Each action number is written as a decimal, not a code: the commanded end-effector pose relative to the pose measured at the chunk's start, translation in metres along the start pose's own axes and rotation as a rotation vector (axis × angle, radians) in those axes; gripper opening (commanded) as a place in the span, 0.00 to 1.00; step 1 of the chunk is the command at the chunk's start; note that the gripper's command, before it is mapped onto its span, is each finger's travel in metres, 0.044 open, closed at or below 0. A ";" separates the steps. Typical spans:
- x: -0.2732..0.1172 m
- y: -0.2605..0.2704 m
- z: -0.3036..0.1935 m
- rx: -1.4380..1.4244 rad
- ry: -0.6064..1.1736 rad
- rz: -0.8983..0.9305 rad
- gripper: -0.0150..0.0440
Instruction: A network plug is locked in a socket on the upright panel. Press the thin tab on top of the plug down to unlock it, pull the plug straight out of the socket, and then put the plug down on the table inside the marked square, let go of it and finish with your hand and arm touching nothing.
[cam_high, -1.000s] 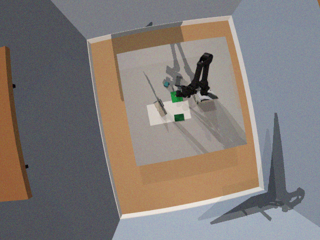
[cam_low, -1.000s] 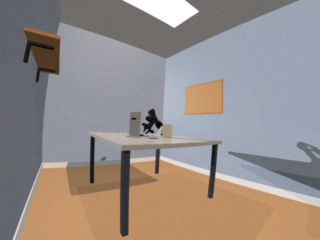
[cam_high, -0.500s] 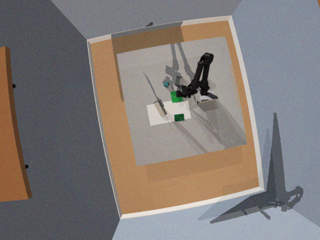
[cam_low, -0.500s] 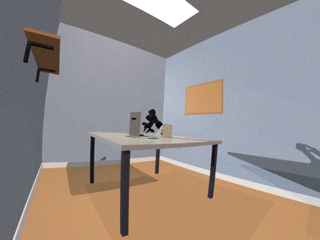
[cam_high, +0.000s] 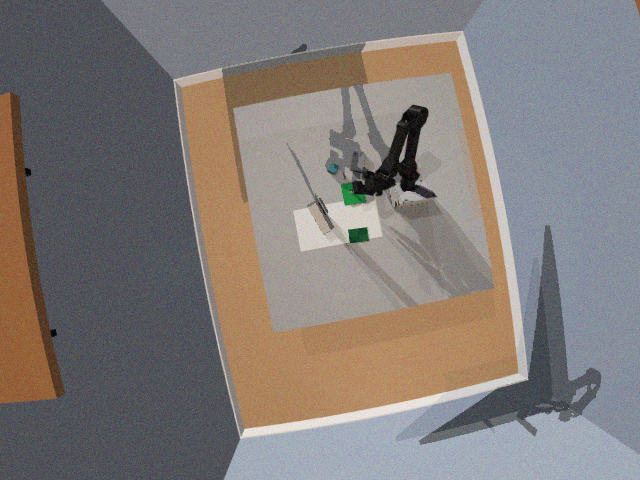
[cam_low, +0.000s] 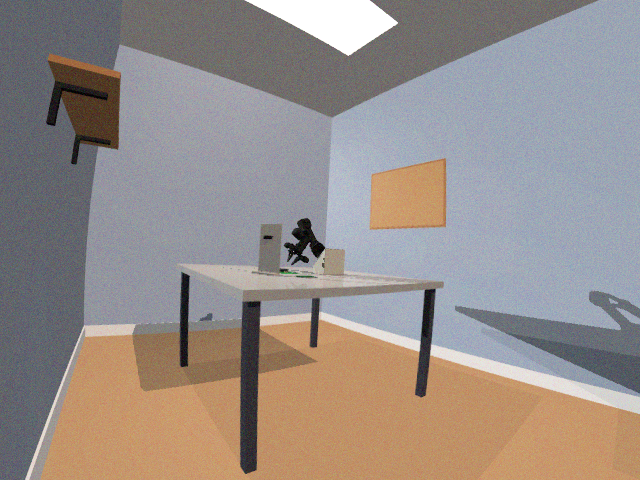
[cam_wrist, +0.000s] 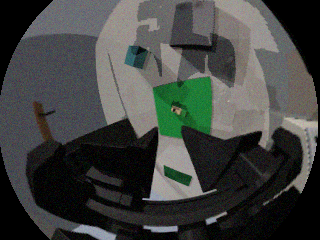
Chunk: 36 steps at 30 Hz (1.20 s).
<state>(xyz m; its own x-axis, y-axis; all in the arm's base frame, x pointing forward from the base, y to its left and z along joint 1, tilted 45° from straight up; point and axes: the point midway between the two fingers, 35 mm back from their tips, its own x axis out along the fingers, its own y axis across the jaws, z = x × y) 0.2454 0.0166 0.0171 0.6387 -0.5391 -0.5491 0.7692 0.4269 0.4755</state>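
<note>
The plug (cam_wrist: 177, 109) is a small tan and green piece lying on the green marked square (cam_high: 347, 198) (cam_wrist: 200, 90); my arm hides it in the top view. My gripper (cam_high: 354, 180) (cam_low: 291, 260) (cam_wrist: 169, 129) is partly open, with nothing between its fingers. It hangs above the square, and a gap shows between the fingertips and the plug in the wrist view. The upright panel (cam_high: 320, 218) (cam_low: 269, 255) stands on the table, apart from the gripper. Its socket face is not clear in these views.
A teal block (cam_high: 332, 167) (cam_wrist: 135, 56) and a grey box (cam_wrist: 192, 25) lie beyond the square. A dark green patch (cam_high: 358, 235) (cam_wrist: 177, 175) lies on a white sheet (cam_high: 305, 240) by the panel. A white box (cam_high: 408, 198) (cam_low: 334, 261) stands near the arm's base.
</note>
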 end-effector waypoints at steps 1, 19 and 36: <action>-0.003 0.004 0.000 0.008 -0.004 0.002 0.52; -0.019 0.013 -0.001 0.008 -0.003 0.000 0.52; -0.035 0.021 0.001 0.006 -0.007 0.003 0.52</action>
<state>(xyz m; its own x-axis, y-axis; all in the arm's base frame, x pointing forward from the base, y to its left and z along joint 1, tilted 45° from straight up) 0.2389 0.0413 0.0426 0.6377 -0.5413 -0.5480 0.7700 0.4271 0.4741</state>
